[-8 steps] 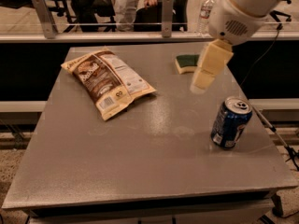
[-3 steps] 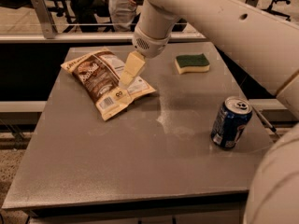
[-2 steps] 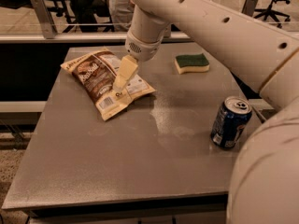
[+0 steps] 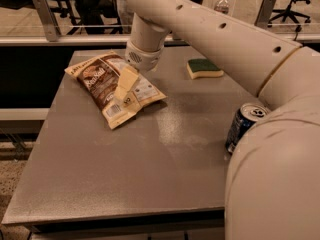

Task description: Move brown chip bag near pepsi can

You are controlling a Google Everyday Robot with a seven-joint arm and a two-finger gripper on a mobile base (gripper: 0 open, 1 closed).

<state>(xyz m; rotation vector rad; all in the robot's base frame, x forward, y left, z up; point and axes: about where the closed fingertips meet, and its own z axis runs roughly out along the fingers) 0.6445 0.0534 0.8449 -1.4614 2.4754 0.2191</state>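
Tool (image 4: 124, 86) over the middle of the brown chip bag (image 4: 98, 80), still open, bag lying flat at the counter's (image 4: 125, 169) far left, pepsi can (image 4: 241, 126) upright well apart at the right edge, green sponge (image 4: 205, 67) at the back
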